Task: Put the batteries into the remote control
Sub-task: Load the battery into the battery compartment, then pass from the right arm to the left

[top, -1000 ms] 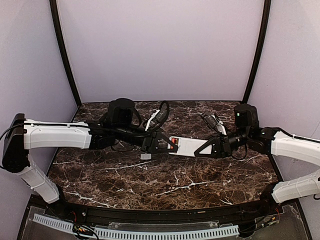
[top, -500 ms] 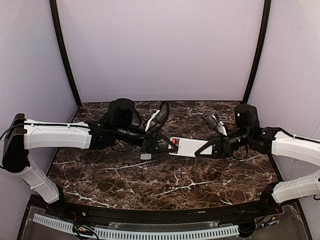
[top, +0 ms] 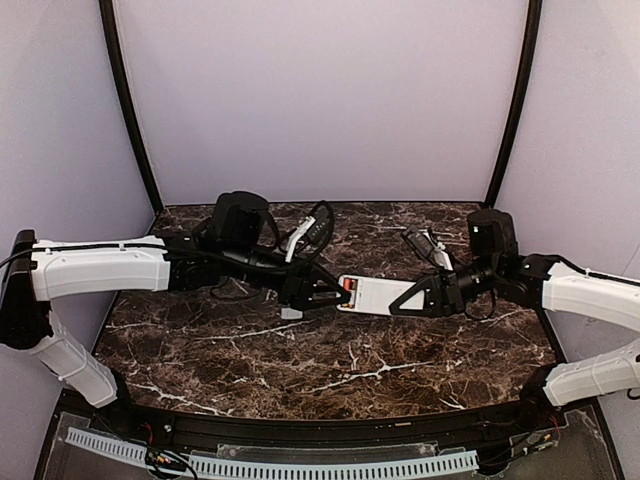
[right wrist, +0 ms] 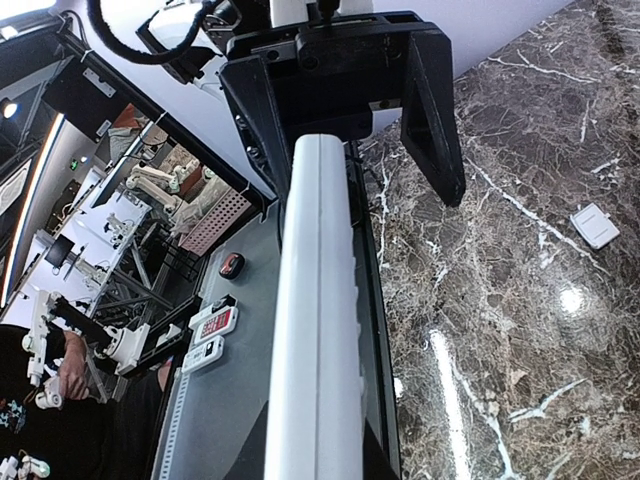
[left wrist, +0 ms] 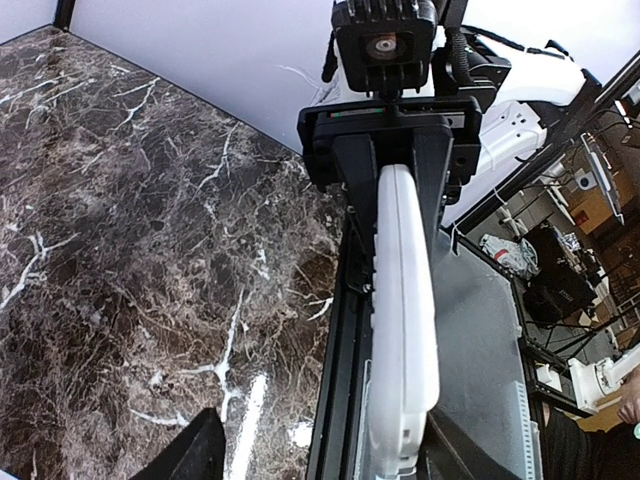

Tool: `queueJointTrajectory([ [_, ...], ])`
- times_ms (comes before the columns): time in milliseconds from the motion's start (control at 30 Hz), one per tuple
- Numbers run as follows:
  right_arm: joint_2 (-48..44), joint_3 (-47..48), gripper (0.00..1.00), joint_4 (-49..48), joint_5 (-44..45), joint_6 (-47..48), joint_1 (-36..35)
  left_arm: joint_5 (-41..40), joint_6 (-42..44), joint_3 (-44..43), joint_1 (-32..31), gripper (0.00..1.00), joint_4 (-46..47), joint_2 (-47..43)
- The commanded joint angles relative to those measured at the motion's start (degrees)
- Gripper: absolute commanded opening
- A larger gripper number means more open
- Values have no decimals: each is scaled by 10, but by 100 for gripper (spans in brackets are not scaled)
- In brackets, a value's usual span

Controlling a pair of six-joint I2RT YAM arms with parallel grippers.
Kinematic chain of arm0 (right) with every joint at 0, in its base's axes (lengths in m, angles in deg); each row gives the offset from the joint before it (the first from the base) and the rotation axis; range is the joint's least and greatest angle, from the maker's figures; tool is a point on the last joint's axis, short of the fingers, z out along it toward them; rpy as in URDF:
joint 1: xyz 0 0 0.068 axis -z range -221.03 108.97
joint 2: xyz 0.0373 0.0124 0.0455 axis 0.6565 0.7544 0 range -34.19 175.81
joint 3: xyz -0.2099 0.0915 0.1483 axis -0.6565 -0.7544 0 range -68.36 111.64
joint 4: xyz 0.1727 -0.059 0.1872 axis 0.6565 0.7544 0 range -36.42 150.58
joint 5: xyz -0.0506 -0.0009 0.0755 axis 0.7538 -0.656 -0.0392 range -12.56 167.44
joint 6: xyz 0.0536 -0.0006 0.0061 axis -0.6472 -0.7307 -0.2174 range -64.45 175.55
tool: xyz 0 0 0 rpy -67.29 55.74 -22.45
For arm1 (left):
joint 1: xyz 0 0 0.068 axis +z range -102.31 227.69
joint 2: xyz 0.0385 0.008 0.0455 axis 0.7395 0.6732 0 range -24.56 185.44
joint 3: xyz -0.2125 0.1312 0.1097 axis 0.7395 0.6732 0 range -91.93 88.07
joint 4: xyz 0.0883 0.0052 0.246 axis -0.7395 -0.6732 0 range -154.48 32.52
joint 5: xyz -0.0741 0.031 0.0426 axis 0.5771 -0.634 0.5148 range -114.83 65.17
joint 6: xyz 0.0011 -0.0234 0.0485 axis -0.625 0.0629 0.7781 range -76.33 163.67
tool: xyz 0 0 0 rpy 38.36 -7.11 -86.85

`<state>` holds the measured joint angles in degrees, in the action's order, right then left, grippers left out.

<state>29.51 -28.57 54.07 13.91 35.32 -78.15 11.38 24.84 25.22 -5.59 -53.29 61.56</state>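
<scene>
r claw clamps remote control; l claw open wide astride its end.

Remote spanning left hand to right hand blocks the middle.

The slim white remote control hangs level above the surface, plain back up, an orange-red battery showing at its left end
</scene>
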Motion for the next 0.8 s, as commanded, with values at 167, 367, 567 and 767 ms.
queueJointTrajectory([
  [167,12,15,0,-15,-52,-10,-3,-90,39,-43,2,60,-107,14],
  [367,24,9,0,16,-58,1,-3,-99,82,-7,11,69,-69,-57],
  [567,42,17,0,53,-56,21,-4,-70,161,-14,9,88,-130,-84],
  [767,66,28,0,68,-62,11,-7,-210,353,-72,-69,96,-244,-74],
])
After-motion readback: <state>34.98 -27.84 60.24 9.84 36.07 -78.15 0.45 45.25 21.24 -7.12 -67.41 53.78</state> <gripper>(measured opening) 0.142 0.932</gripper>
